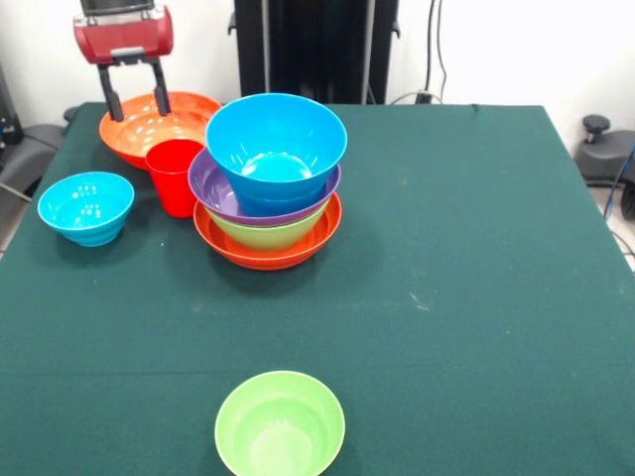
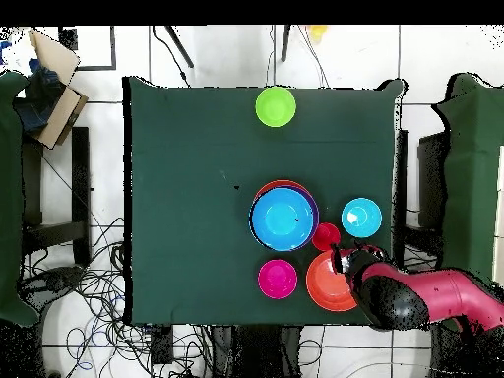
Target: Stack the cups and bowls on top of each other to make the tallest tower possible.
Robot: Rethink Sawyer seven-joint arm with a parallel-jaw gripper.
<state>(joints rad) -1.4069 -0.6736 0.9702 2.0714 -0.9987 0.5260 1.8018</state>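
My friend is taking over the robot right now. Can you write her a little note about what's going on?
Gripper: open, empty, hovering over the loose orange bowl.
Tower: orange base, then green, purple and blue bowls nested.
Loose: red cup beside the tower, small blue bowl, green bowl, magenta bowl.
Left: stack every loose piece.

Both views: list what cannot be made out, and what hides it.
- Magenta bowl: shows only in the overhead view; in the front view the tower stands in front of it.
- Lower bowls of the tower: overhead, the top blue bowl covers all but their rims.
- Gripper: overhead, the arm hides part of it.
- Lone orange bowl: partly hidden by the gripper and red cup in front.
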